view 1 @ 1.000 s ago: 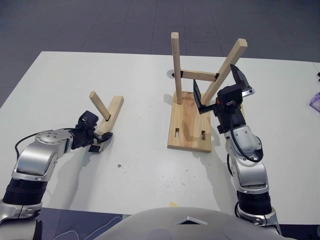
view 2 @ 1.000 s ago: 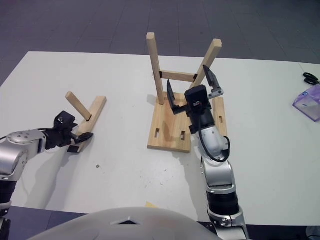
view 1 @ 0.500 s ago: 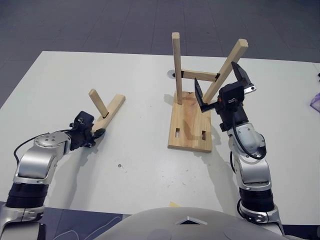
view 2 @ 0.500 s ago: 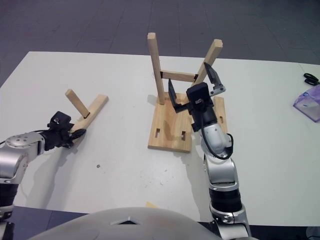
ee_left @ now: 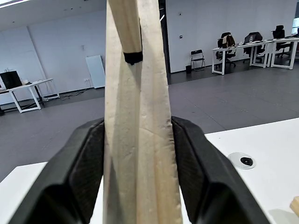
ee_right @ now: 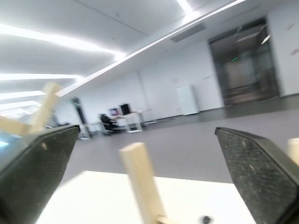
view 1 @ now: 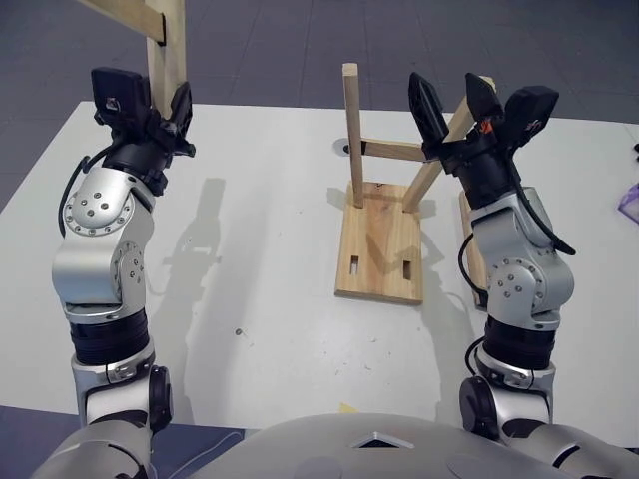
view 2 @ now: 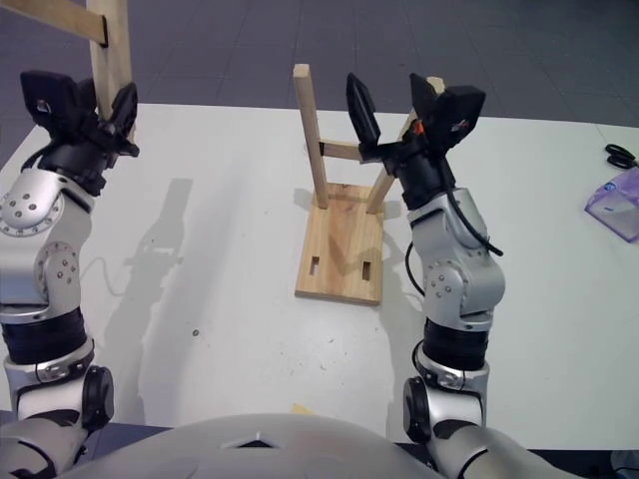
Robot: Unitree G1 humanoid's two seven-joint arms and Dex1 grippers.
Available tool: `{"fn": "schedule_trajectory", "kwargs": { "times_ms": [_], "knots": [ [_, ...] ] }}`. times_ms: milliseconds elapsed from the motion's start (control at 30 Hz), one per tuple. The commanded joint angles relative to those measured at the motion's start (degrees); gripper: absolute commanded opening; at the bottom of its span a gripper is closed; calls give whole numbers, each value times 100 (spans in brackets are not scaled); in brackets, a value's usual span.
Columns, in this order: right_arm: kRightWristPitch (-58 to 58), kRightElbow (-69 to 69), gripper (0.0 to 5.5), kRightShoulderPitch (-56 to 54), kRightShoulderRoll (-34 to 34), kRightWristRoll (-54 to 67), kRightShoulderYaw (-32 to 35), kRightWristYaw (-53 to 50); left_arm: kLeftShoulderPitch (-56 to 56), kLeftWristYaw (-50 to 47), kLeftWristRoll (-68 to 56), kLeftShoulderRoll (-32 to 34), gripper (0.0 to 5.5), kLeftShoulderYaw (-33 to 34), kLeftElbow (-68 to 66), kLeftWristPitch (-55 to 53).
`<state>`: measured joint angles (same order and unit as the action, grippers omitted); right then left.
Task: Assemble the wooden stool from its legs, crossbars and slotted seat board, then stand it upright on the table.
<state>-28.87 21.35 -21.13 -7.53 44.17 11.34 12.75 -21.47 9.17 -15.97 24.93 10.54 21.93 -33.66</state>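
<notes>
The slotted seat board (view 1: 379,254) lies flat mid-table. Out of its far end rise one upright leg (view 1: 351,135) and one tilted leg (view 1: 439,165), joined by a crossbar (view 1: 394,150). My right gripper (view 1: 451,105) is open, high up near the tilted leg's top, both fingers on the same side of it; its wrist view has a leg top (ee_right: 140,182) between the wide fingers (ee_right: 37,172). My left gripper (view 1: 165,110) is raised at the far left, shut on a second leg (ee_left: 138,140) that carries a crossbar (view 1: 125,15).
A loose wooden piece (view 1: 467,230) lies right of the board, partly behind my right arm. A round cable hole (view 1: 341,150) sits in the white table behind the upright leg. Scissors (view 2: 619,155) and a purple item (view 2: 617,205) lie at the far right.
My left gripper has lifted the leg-and-crossbar piece from the table to high at the far left. My right gripper rose a little from partway up the tilted leg to its top, staying open.
</notes>
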Motion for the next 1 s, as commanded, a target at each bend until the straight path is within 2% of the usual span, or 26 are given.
{"fn": "schedule_trajectory", "kwargs": {
  "times_ms": [33,200,400,600,767,1000],
  "knots": [
    [-1161,13,540,-1112,-276,3230,561,-278,-267,1132,-486,-134,206,-919,794,527],
    [-1422,-144,540,-1261,-314,3080,152,-597,60,1539,-482,-312,206,-1450,777,617],
    [-1491,-247,540,-1317,-417,3147,154,-1027,206,1492,-266,-499,206,-1897,928,696],
    [-1388,-359,434,-1508,-415,3146,232,-1459,304,1397,95,-495,206,-1984,951,791],
    [-1659,-535,351,-1468,-473,3584,208,-1744,275,1513,659,-317,206,-2292,835,1058],
    [-1824,-729,236,-1449,-518,4135,249,-2142,311,1571,910,-278,206,-2344,929,1108]
  ]
}}
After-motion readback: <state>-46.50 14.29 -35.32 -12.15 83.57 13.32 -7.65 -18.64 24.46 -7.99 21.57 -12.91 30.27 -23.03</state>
